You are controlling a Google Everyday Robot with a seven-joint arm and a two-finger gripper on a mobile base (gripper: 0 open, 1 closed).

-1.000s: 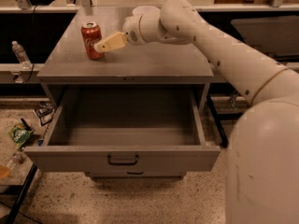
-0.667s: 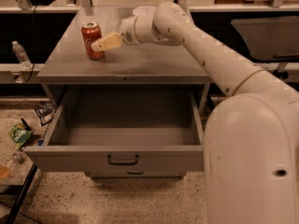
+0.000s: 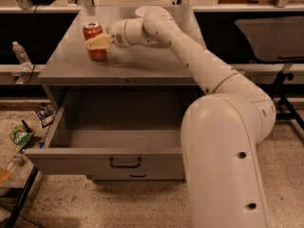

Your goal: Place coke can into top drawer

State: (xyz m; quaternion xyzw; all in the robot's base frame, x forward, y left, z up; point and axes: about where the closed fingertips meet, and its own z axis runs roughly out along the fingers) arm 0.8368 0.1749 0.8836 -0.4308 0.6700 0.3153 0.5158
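Grey cabinet top with upright coke can (gripper at it) and white bowl at rear

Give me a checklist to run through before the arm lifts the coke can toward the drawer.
1. The coke can stands upright on the cabinet top: ok.
2. The gripper is at the can, level with its middle: ok.
3. Hold on the can is secure: cannot tell.
4. The top drawer is pulled open: ok.
5. Nothing visible inside the drawer to block the can: ok.
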